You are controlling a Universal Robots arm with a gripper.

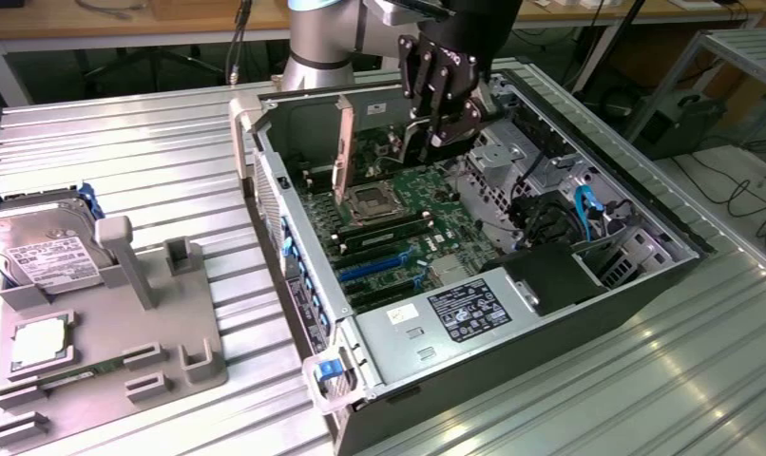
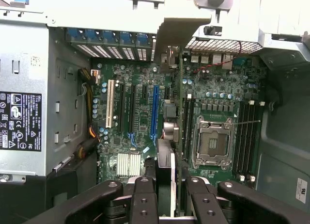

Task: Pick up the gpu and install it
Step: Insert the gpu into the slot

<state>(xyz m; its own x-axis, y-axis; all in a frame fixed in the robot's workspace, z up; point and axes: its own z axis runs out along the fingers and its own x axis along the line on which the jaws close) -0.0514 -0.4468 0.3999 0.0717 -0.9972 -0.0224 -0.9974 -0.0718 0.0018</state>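
Observation:
My gripper hangs over the far part of the open computer case and is shut on the gpu. The wrist view shows the gpu edge-on between my fingers, running across the motherboard toward the case's rear wall. Its light metal end bracket is at the far end. In the exterior view the bracket stands upright to the left of my gripper, above the board. The card is held over the strip between the blue expansion slot and the processor socket.
A silver hard drive with a white label leans in a grey fixture on the exterior view's left. The power supply fills the case's near end. Cables and drive cages crowd the right side. The case sits on a ribbed metal table.

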